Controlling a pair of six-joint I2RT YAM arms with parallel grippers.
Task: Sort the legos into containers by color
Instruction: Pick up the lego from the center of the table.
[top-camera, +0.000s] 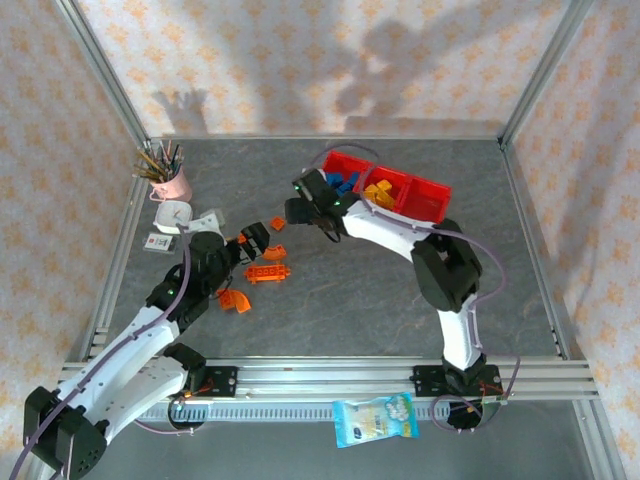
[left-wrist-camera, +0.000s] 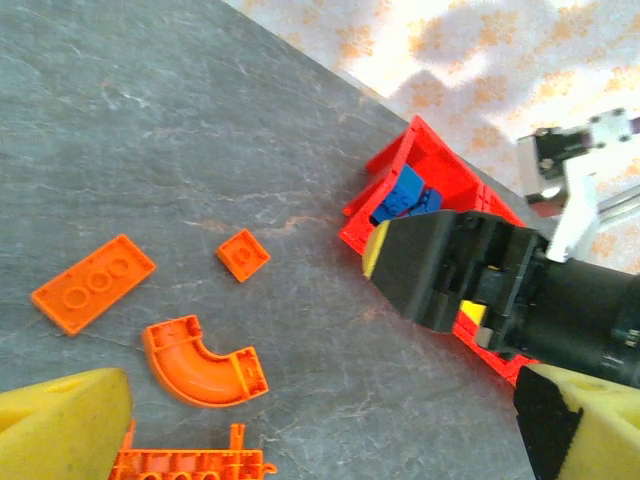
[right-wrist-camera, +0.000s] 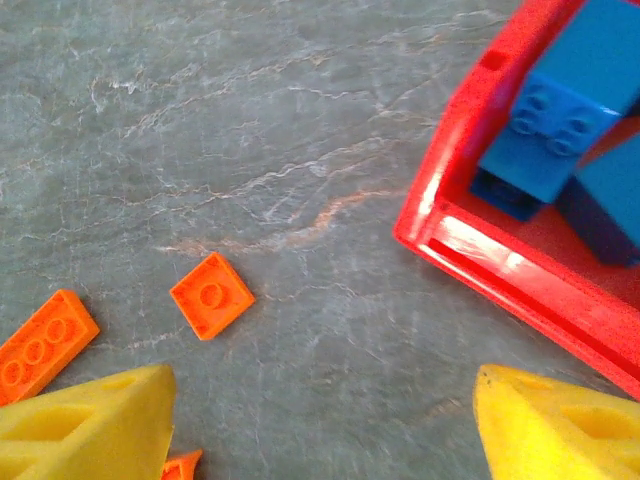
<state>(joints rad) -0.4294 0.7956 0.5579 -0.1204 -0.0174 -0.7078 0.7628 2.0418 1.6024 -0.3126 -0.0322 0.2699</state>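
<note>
Right gripper (right-wrist-camera: 320, 425): my fingers apart, empty.
Left gripper (left-wrist-camera: 320, 430): apart too.
Hazard: flat orange tile (right-wrist-camera: 211, 295) (left of containers (right-wrist-camera: 520, 275)) may skid.

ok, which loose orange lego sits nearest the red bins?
The small square orange plate; the long plate and curved piece lie farther from the bins.

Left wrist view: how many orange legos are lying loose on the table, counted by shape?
Long flat plate: 1
Small square plate: 1
Curved arch piece: 1
Piece cut off at bottom edge: 1
Total: 4
</note>
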